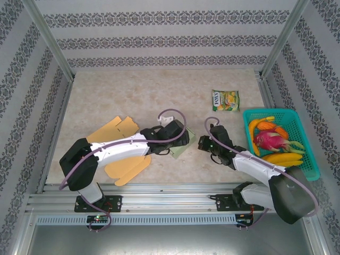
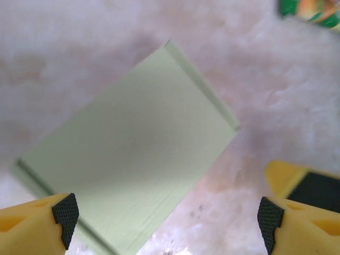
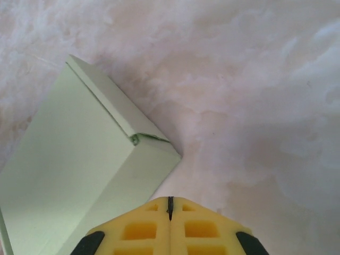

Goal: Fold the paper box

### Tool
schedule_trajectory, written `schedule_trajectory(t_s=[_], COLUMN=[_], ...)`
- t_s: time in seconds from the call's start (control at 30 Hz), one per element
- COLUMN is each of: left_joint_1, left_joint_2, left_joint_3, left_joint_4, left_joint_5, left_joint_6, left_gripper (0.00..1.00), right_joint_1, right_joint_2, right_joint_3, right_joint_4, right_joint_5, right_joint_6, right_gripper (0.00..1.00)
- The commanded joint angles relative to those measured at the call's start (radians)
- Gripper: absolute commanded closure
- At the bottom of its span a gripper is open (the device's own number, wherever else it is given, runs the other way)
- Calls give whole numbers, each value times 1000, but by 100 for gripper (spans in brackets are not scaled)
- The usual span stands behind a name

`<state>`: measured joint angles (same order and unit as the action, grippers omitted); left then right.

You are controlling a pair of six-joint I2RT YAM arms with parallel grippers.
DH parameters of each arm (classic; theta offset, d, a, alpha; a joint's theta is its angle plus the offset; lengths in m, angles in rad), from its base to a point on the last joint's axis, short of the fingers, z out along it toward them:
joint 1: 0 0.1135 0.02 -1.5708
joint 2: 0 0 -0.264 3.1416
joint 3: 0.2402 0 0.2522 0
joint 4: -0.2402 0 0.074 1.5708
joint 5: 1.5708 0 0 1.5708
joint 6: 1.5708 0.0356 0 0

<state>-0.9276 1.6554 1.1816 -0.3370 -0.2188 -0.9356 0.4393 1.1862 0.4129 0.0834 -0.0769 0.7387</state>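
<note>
The pale green paper box [image 1: 185, 148] lies closed and flat on the table's middle, seen large in the left wrist view [image 2: 127, 154] and the right wrist view [image 3: 74, 175]. My left gripper [image 1: 178, 139] hovers over it, open [image 2: 166, 218], its black pads [image 2: 65, 212] wide apart, with the box's near edge between them. My right gripper [image 1: 204, 144] is shut [image 3: 170, 202] with nothing in it, just off the box's right corner. Its yellow finger [image 2: 297, 183] also shows in the left wrist view.
Flat tan cardboard blanks [image 1: 127, 167] lie at the left [image 1: 113, 128] and under the left arm. A snack packet [image 1: 226, 100] lies further back. A teal basket [image 1: 313, 164] of fruit stands at the right edge.
</note>
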Motion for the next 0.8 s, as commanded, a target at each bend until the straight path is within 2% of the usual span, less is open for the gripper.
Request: schedule_trajectory(t_s=[0.0, 0.1, 0.23, 0.47, 0.77], left_joint_1=[97, 192, 247, 250, 204], left_joint_2=[5, 72, 157, 299, 360], left_joint_3=[-7, -5, 14, 79, 53], left_joint_4=[105, 219, 327, 389, 480], left_joint_5=[34, 163, 265, 381, 456], left_joint_6=[252, 336, 398, 418, 354], left_gripper=[9, 9, 9, 12, 15], right_joint_1=[-31, -47, -59, -90, -106], right_joint_2=[38, 100, 167, 239, 340], right_joint_3=[37, 52, 69, 94, 130], right_joint_4=[-40, -6, 31, 65, 117], right_joint_5=[-105, -161, -187, -199, -230], right_joint_6=[46, 47, 47, 42, 25], right_gripper=[100, 100, 100, 100, 100])
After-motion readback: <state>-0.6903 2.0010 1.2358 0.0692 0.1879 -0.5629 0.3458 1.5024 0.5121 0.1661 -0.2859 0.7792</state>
